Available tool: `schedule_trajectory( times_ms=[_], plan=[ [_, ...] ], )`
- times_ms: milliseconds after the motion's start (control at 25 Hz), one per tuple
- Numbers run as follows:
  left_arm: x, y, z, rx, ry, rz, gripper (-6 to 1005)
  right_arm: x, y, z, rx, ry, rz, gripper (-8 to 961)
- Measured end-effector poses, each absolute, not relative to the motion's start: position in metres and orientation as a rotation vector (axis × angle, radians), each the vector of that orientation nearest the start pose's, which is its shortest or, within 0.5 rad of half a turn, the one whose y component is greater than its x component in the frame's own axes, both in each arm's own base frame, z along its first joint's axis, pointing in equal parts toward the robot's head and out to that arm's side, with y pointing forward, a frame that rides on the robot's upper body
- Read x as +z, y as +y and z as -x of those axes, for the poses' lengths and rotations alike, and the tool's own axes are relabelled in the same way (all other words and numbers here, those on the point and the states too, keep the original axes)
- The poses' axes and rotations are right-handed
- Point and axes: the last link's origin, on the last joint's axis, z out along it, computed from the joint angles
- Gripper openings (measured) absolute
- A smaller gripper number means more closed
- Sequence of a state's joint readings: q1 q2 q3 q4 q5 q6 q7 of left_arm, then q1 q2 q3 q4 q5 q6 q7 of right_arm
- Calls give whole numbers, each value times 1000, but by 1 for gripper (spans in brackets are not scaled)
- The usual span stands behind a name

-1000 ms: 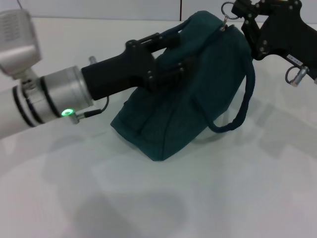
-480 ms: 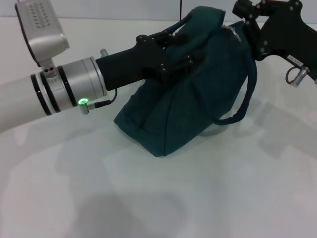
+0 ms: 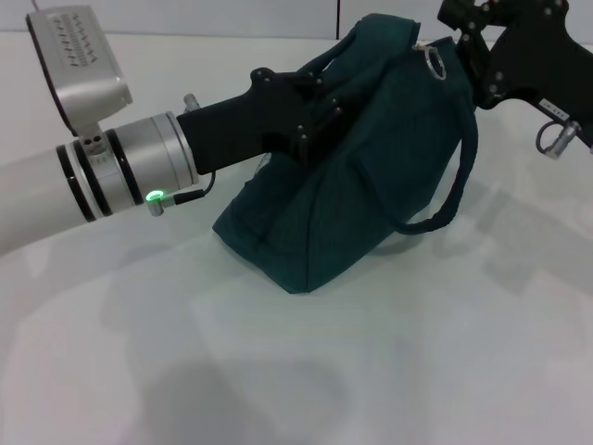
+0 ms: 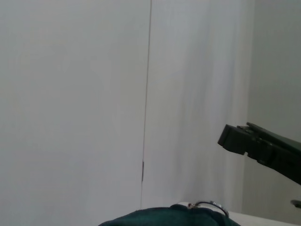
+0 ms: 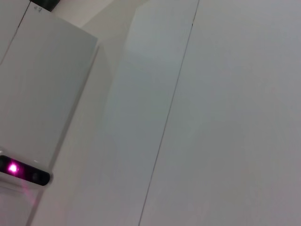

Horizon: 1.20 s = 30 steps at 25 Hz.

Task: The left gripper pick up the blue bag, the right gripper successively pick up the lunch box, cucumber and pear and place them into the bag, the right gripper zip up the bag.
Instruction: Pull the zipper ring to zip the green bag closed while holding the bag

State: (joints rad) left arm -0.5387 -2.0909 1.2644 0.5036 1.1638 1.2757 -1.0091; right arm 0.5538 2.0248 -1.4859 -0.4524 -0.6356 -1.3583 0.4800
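The left end effector [image 3: 320,102] is closing on the handle of the bag [image 3: 371,167], which rests on the tabletop [image 3: 417,352]. The right end effector [image 3: 454,42], grip unclear, sits just beside the zipper ring [image 3: 434,63]. Zipping looks underway; next it likely must catch the ring and pull.

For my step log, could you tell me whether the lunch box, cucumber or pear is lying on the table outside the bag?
No, the head view shows only the blue bag on the white table, with no food beside it.
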Motion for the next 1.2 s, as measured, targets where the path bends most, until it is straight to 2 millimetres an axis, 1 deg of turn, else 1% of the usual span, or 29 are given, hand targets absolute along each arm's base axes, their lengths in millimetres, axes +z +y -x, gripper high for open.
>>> schedule_trajectory(
  times_ms=[160, 320, 400, 520, 760, 880, 1200],
  plan=[
    [-44, 349, 207, -1008, -287, 2496, 114, -4, 367, -186, 1094, -174, 2149, 20],
    [-44, 337, 213, -1012, -200, 2495, 77, -4, 368, -187, 1088, -167, 2147, 21],
    [-42, 327, 218, -1034, -133, 2482, 66, -4, 368, -187, 1089, -164, 2147, 21],
    [-39, 318, 222, -1058, -98, 2464, 59, -4, 367, -188, 1090, -159, 2147, 22],
    [-34, 309, 229, -1072, -84, 2448, 46, -3, 367, -190, 1087, -149, 2147, 23],
    [-33, 306, 231, -1077, -71, 2444, 44, -2, 367, -190, 1104, -116, 2156, 24],
    [-31, 300, 232, -1088, -24, 2429, 45, 18, 360, -193, 1219, -48, 2261, 25]
  ],
)
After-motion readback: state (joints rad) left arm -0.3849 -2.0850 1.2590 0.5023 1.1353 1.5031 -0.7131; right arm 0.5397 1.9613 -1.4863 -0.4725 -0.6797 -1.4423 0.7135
